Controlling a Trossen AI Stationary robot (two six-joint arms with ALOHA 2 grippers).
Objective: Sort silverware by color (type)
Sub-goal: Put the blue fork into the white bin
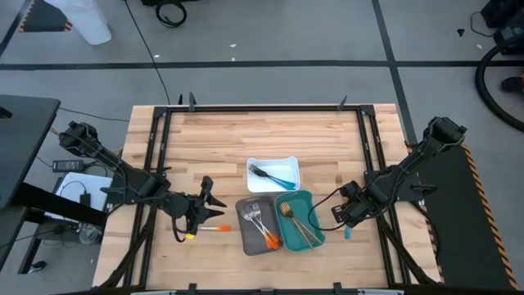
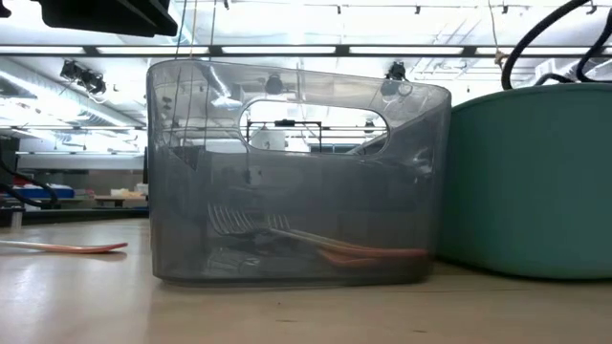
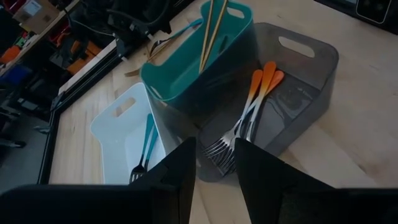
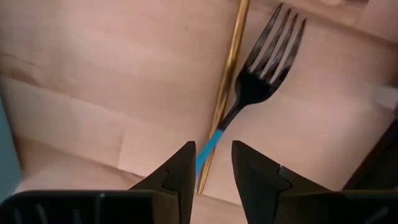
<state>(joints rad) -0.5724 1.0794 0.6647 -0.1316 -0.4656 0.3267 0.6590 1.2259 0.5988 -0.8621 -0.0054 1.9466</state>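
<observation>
The silverware shows in several places. Orange-handled forks [image 3: 252, 115] lie in the grey tray [image 1: 250, 233], gold pieces [image 1: 296, 223] in the teal tray [image 1: 309, 198], and blue-handled forks [image 1: 274, 174] in the white tray [image 1: 286, 162]. An orange-handled piece [image 1: 217, 229] lies flat on the table, near my open left gripper [image 1: 213, 198]. My open right gripper [image 4: 214, 165] points down over a blue-handled fork [image 4: 261, 68], which lies across a gold piece [image 4: 227, 81]. Its fingers stand on either side of the blue handle [image 4: 210, 146].
The three trays stand close together at the table's middle, the grey and teal ones side by side toward the near edge. Black frame rails [image 1: 155, 164] run along the table's left and right sides. Bare wood lies at the far half of the table [image 1: 262, 135].
</observation>
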